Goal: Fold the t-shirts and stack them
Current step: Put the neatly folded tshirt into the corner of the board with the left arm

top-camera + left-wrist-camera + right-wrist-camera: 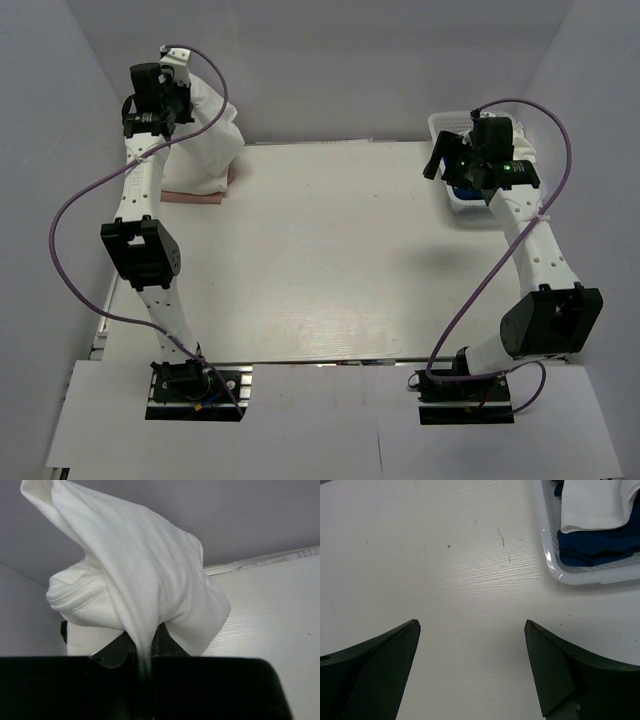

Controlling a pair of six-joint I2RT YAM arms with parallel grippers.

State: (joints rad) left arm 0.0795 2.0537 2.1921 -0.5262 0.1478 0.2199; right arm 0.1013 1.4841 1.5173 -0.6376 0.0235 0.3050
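The left gripper pinches a white t-shirt, which hangs long-ways down over the table's far left corner. The right gripper is wide open, empty, well apart beside the basket

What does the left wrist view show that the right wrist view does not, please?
Only the left wrist view shows a white t-shirt pinched in the left pincer, its cloth bunched up beyond the jaws. Only the right wrist view shows the right pincer, wide open and empty, and a white basket holding blue cloth with white cloth on top. Both show the white table.
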